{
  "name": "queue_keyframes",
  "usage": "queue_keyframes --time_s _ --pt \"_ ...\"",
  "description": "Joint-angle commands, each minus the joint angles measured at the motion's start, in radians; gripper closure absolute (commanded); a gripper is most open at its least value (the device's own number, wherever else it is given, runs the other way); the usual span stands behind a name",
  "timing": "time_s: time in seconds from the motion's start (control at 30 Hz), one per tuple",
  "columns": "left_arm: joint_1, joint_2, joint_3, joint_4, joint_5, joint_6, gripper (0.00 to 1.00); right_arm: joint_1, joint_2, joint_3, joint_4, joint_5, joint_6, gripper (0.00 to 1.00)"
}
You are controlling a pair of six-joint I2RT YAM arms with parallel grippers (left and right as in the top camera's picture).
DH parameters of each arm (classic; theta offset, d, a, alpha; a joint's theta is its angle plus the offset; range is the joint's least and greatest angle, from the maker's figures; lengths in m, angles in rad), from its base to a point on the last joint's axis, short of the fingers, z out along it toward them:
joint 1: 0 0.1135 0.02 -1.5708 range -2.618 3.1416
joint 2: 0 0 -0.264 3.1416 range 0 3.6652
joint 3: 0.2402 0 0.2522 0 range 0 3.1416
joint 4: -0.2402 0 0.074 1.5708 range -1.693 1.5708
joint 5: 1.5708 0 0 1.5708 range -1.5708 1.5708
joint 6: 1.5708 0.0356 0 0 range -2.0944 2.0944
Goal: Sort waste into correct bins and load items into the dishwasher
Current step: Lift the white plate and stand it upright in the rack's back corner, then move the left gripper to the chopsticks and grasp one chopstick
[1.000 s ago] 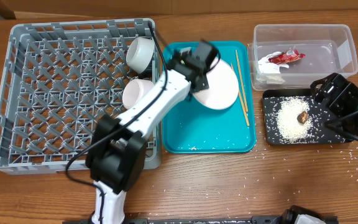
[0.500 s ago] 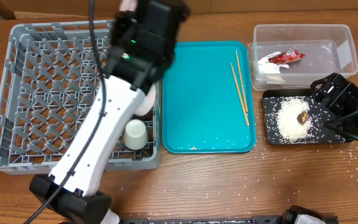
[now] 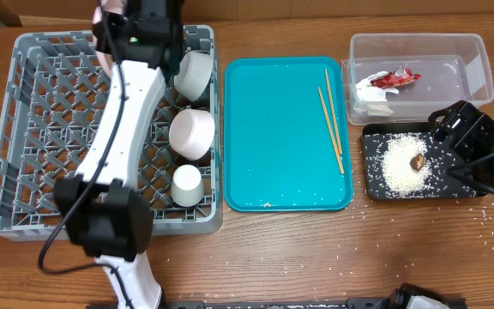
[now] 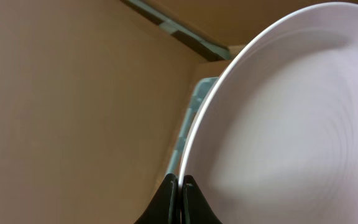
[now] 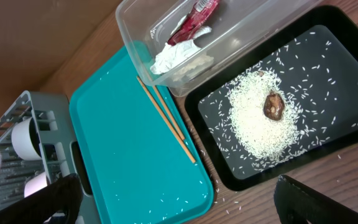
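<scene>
My left gripper (image 4: 180, 185) is shut on the rim of the round white plate (image 4: 291, 118) and holds it on edge over the back of the grey dish rack (image 3: 50, 129). In the overhead view the gripper (image 3: 135, 24) hides most of the plate (image 3: 99, 17). Two white bowls (image 3: 194, 73) (image 3: 191, 133) and the small cup (image 3: 187, 184) sit in the rack's right side. The chopsticks (image 3: 333, 120) lie on the teal tray (image 3: 273, 146). My right gripper (image 3: 460, 129) (image 5: 179, 186) is open and empty by the black tray (image 3: 376, 193).
The clear tub (image 3: 478, 60) holds the red-and-white wrapper (image 3: 393, 79) and the white paper scrap (image 3: 369, 94). The black tray holds a rice pile (image 3: 397, 167) and the brown lump (image 3: 418, 160). Loose rice grains lie on the teal tray and the table (image 3: 487, 219).
My left arm lifted the plate off the teal tray and carried it left over the rack to its back edge. The right arm has not moved.
</scene>
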Motion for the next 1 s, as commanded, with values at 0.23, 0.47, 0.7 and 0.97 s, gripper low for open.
queue_keyframes --time_s 0.23,0.47,0.7,0.97 --pt "-0.023 0.151 0.0 0.064 0.008 -0.074 0.94 -0.004 0.001 0.012 0.003 -0.004 0.001 0.0" --pt "-0.024 0.16 0.0 0.006 0.182 -0.184 0.69 -0.004 0.001 0.012 0.003 -0.004 0.001 0.0" --pt "-0.024 0.143 0.006 -0.036 0.308 -0.256 0.36 -0.004 0.001 0.012 0.003 -0.004 0.001 0.0" --pt "-0.033 0.0 0.227 -0.27 0.514 -0.331 0.05 -0.004 0.001 0.012 0.003 -0.004 0.001 0.0"
